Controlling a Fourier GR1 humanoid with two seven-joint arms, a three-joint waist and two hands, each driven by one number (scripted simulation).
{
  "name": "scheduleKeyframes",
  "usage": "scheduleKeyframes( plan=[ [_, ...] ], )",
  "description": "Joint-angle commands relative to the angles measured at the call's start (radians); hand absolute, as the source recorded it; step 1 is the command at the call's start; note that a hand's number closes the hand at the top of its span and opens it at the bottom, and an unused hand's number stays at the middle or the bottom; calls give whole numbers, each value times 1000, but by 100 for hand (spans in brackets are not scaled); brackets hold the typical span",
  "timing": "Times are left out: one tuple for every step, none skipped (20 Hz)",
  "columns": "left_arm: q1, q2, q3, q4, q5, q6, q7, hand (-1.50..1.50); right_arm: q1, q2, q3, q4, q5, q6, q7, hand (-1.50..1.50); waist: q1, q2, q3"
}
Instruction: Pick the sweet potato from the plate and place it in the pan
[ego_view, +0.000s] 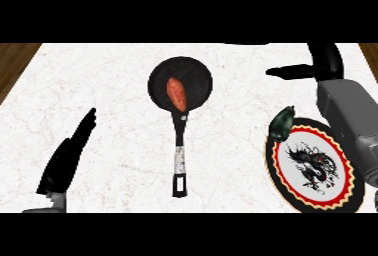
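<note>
Nearest you, at the lower left, the left hand (68, 157) rests edge-on above the counter (111, 100) with its fingers straight and together, holding nothing. Going by size from there, you see the pale marbled counter filling the view, then your right forearm (353, 117) coming in along the right edge and partly covering the plate (310, 162). The plate, with its black rim, red-and-yellow ring and dark figure in the middle, holds no sweet potato. The pan (180, 82) lies at the centre, its handle pointing toward you. Your right hand (314, 67) is at the upper right, well apart from the pan, fingers stretched out and empty. The sweet potato (176, 93) lies inside the pan.
</note>
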Motion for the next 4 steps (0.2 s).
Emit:
scheduleKeyframes(
  plan=[
    [29,22,17,3,16,-24,-34,0,25,-58,3,15,5,96,-35,-150,-3,-3,0],
    [2,4,-2,5,3,-14,-12,0,40,-66,-5,21,1,84,-48,-150,2,4,1],
    [-4,-5,2,13,6,-5,-7,0,49,-119,6,23,9,174,-50,-150,-10,0,1],
    [-8,-7,4,30,6,-6,-28,0,17,-98,4,24,11,123,-22,-150,-6,-1,0]
  ],
)
